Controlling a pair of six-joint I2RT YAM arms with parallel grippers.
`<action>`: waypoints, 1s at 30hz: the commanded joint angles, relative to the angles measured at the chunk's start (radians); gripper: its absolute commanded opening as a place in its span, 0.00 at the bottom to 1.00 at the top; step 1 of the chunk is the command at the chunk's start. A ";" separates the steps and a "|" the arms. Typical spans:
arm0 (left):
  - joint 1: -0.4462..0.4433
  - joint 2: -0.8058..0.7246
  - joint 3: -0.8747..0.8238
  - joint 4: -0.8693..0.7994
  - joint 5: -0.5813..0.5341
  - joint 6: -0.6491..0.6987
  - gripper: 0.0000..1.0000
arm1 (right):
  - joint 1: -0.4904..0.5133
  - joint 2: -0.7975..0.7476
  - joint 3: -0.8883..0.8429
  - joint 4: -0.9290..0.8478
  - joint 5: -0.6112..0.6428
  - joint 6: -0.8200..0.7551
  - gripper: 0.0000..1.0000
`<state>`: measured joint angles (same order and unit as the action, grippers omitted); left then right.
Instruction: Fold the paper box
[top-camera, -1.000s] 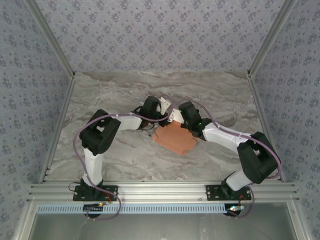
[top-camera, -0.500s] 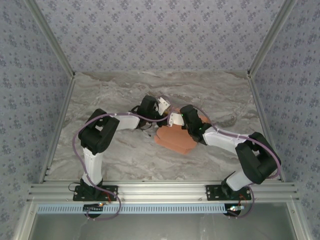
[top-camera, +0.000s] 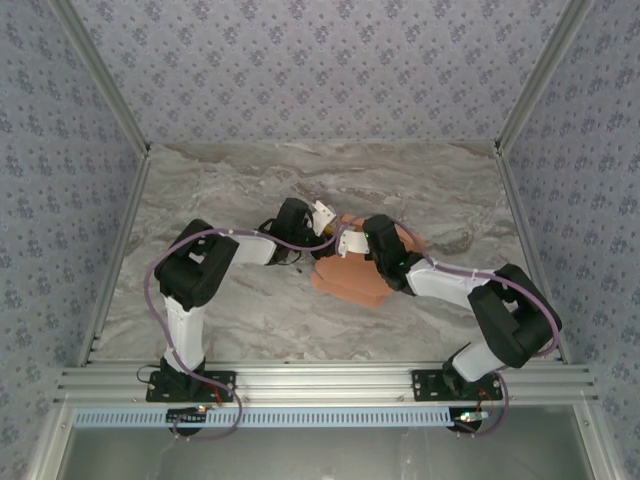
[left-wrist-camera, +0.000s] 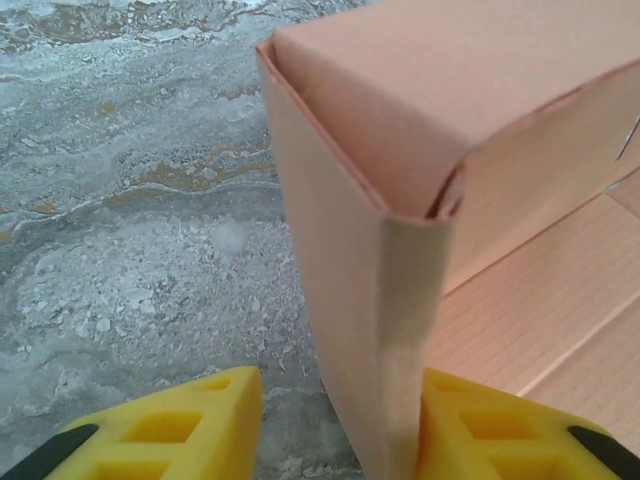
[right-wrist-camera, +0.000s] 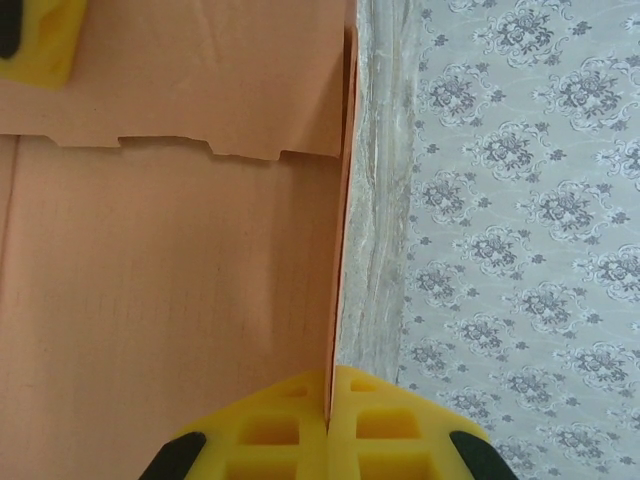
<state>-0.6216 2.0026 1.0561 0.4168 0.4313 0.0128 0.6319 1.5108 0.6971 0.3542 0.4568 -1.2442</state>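
The paper box (top-camera: 352, 281) is salmon-orange cardboard, partly folded, lying at the table's middle between both arms. In the left wrist view a folded upright corner of the paper box (left-wrist-camera: 420, 110) stands between the yellow fingers of my left gripper (left-wrist-camera: 340, 405). It rests against the right finger, with a gap to the left finger (left-wrist-camera: 170, 430), so the jaws are open. My right gripper (right-wrist-camera: 328, 378) is shut on the thin edge of a raised wall of the paper box (right-wrist-camera: 170, 300). In the top view the left gripper (top-camera: 325, 222) and right gripper (top-camera: 345, 244) sit close together over the box's far-left end.
The marbled grey tabletop (top-camera: 220, 190) is closed in by patterned walls (top-camera: 320, 70) at the back and both sides. An aluminium rail (top-camera: 320, 383) with the arm bases runs along the near edge. A yellow finger of the left gripper (right-wrist-camera: 35, 35) shows in the right wrist view.
My left gripper's jaws have widened around the box corner. The left wrist has drifted slightly left and the right wrist slightly right, and the box has shifted a little to the right, a flap now showing behind the right arm.
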 joint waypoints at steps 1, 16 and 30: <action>0.006 -0.037 -0.007 0.083 -0.025 -0.033 0.42 | 0.000 0.028 -0.020 -0.029 0.007 -0.023 0.05; -0.027 0.003 0.078 -0.002 -0.070 -0.036 0.39 | -0.011 0.046 0.029 -0.058 0.008 0.048 0.04; -0.045 0.015 0.102 -0.078 -0.297 -0.122 0.20 | 0.007 -0.020 0.035 -0.109 0.029 0.096 0.03</action>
<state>-0.6689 2.0033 1.1343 0.3779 0.2535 -0.0799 0.6277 1.5215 0.7139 0.3317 0.4675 -1.1656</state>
